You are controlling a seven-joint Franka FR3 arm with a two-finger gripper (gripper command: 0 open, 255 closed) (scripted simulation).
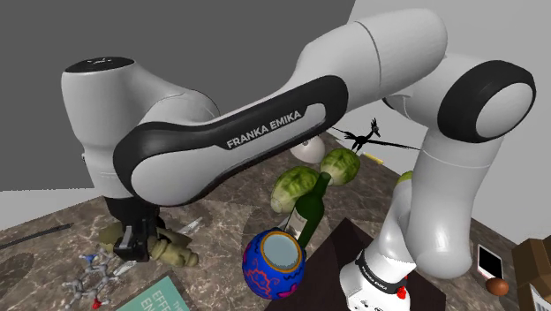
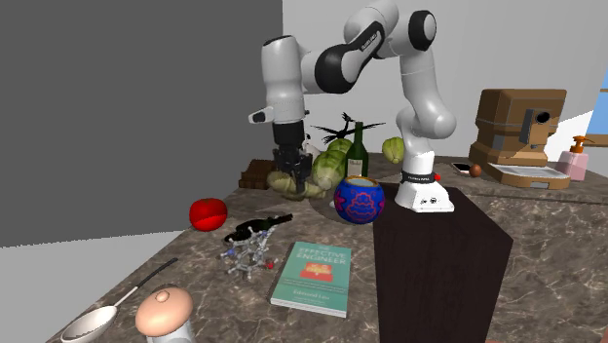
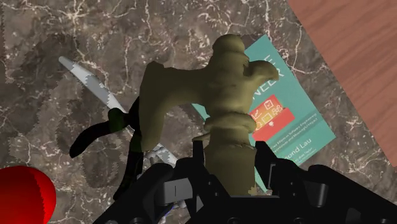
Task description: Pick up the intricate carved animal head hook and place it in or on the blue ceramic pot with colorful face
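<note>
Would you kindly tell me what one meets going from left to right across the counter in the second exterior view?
Metal ladle → red round object → tool clasping the carved hook → blue pot → arm's white base → pump bottle.

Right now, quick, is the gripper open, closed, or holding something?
The gripper is closed on the carved animal head hook, clasping its lower end between the two fingers.
</note>
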